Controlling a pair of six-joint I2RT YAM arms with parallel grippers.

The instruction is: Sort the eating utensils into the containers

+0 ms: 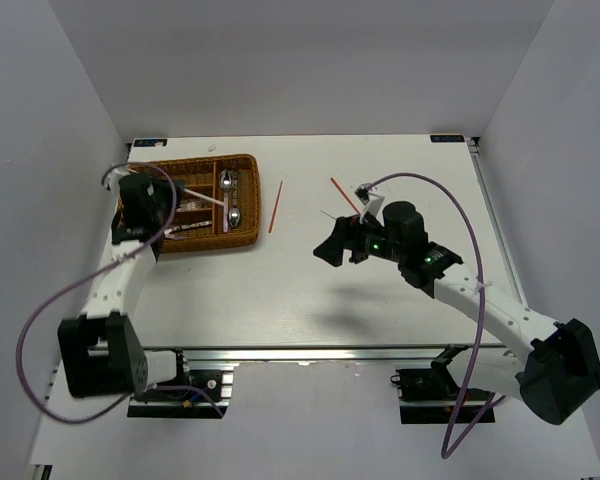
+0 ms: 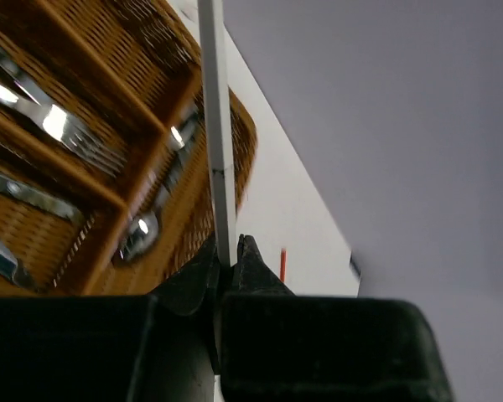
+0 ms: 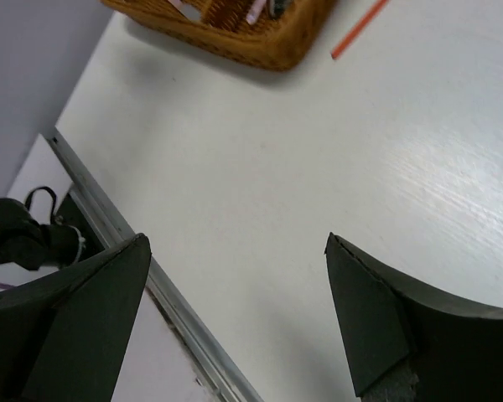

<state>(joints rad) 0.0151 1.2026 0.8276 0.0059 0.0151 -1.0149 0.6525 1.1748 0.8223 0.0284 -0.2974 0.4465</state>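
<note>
The brown wicker tray [image 1: 242, 235] sits at the back left and holds several silver utensils; forks [image 2: 63, 126] and spoons [image 2: 139, 229] lie in separate compartments. My left gripper [image 1: 177, 192] hovers over the tray, shut on a slim white-handled utensil [image 2: 217, 126] that points out over the tray's right part. One red-orange chopstick [image 1: 275, 207] lies on the table just right of the tray, a second chopstick [image 1: 344, 194] farther right. My right gripper [image 1: 332, 250] is open and empty above the bare table middle [image 3: 236, 243]. The tray's corner [image 3: 268, 46] and a chopstick [image 3: 358, 28] show in the right wrist view.
A metal rail [image 3: 142, 264] runs along the table's near edge, with a black clamp [image 3: 12, 239] beyond it. White walls enclose the left, back and right. A purple cable [image 1: 450, 195] loops over the right arm.
</note>
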